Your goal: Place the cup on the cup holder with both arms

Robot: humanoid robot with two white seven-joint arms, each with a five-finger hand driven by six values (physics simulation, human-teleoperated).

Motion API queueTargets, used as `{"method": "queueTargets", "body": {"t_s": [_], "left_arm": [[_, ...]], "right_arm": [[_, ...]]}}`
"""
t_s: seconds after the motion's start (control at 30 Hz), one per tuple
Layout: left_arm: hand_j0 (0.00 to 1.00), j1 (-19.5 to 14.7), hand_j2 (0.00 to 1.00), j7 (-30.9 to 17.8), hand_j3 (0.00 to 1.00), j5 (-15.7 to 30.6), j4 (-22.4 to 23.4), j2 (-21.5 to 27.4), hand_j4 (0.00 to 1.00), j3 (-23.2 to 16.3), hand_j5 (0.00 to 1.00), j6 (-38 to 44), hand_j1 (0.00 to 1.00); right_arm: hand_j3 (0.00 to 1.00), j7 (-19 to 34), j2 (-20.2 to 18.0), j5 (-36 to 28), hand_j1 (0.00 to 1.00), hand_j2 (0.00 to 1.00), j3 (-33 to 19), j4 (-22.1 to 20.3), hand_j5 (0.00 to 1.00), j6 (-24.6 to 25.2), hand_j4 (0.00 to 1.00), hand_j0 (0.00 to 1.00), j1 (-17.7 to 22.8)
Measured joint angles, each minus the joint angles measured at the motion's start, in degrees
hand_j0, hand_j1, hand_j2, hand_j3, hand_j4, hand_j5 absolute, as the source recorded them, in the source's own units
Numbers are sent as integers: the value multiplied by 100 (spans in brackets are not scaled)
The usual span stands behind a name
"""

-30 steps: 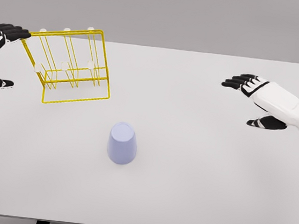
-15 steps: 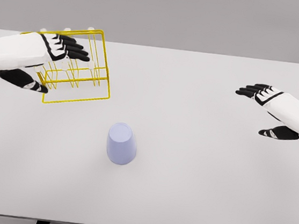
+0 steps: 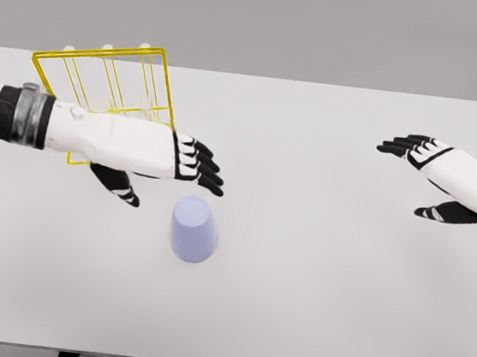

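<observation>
Table: we see cup and holder on it, well apart from the right hand.
Cup holder: far left, unmoved.
Left hand: we swept it right past the holder; fingers spread, just beside the cup.
Cup: near centre, upside down, ungrasped.
Right hand: fingers spread, idle far right.

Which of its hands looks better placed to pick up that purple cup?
Probably the left hand: it hovers open just above and left of the cup, in front of the yellow holder. The right hand hangs open near the table's far right.
</observation>
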Motion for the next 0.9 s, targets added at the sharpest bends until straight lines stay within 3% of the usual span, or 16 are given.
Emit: {"method": "queueTargets", "body": {"t_s": [0.7, 0.9], "left_arm": [[100, 18, 100, 2, 100, -1405, 133, -706, 100, -367, 100, 1, 100], [100, 9, 100, 17, 100, -1553, 317, -930, 100, -541, 100, 1, 100]], "right_arm": [[100, 0, -58, 23, 100, 100, -17, -298, 100, 0, 100, 100, 123], [100, 0, -95, 30, 100, 100, -33, -285, 100, 0, 100, 100, 123]]}}
